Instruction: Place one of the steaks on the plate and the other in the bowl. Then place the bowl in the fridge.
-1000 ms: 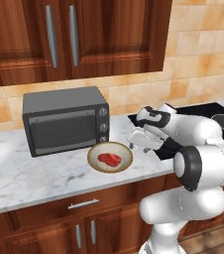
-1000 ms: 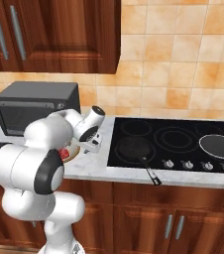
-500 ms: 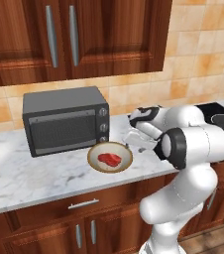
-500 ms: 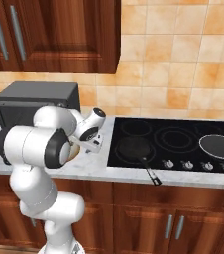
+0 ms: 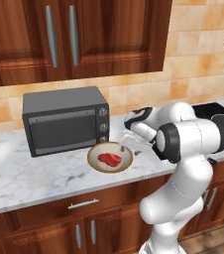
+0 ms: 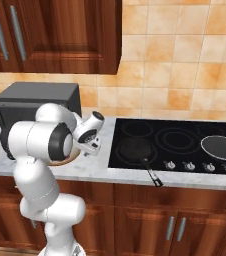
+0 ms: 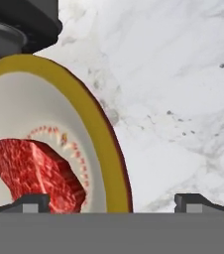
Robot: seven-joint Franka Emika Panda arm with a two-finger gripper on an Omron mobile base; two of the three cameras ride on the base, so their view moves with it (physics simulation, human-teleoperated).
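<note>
Hand view looks down along the tool [image 7: 112, 201], whose two dark tips stand apart with nothing between them: released. One tip rises over the red steak [image 7: 34, 173], the other over bare marble; the tan rim of the bowl [image 7: 101, 134] runs up between them. The steak lies flat on the cream inside of the bowl, beside a ring of small red marks. At the far side of the bowl stands the dark foot of the toaster oven [image 7: 20, 22], close to the rim or touching it; I cannot tell which.

Left base view shows the bowl [image 5: 95, 162] on the marble surface [image 5: 29, 178] near its front edge, with the steak [image 5: 109, 158] at its middle. The tool [image 5: 132, 145] hangs just beside the bowl's right rim, the white arm bending in behind it. Behind the bowl, to its left, sits the grey toaster oven [image 5: 64, 121], door shut, knobs on its right side.

Right base view has the arm's thick elbow in front of most of the bowl [image 6: 71, 159]. Farther right lies the black cooktop [image 6: 175, 145], with a dark frying pan [image 6: 135, 149] near the arm and a second pan [image 6: 221, 147] well apart. Wooden cabinets [image 6: 55, 30] hang above.
</note>
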